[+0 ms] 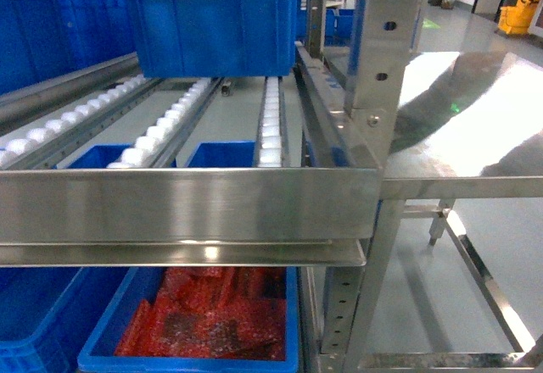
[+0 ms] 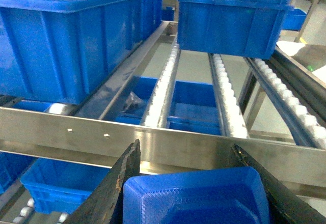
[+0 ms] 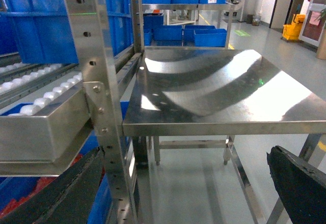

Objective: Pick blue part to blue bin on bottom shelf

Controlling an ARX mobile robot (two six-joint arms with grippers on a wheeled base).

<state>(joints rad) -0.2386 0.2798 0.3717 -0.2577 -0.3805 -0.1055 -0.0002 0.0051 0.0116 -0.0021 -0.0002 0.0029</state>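
A grey factory floor stretches behind a brushed stainless-steel roller rack (image 1: 187, 203), its lanes of small white rollers (image 1: 270, 127) running back under big blue plastic crates (image 1: 212, 25). Beside it stands a bare, polished steel surface (image 3: 214, 86), and a yellow mop bucket (image 1: 519, 10) sits far off by the wall. Down on the lower tier, seen from the head camera, a blue plastic bin (image 1: 102, 347) is filled with red bubble-wrap packets (image 1: 212, 314); another blue bin sits just left of it. Over to the left wrist camera: the left end effector (image 2: 196, 196) is clamped on the blue moulded plastic part (image 2: 196, 198), dark fingers (image 2: 117, 183) pressed against both sides, held just in front of the rack's flat front rail (image 2: 153, 140). The right end effector (image 3: 193, 193) is spread wide with nothing between its fingers, facing the steel surface.
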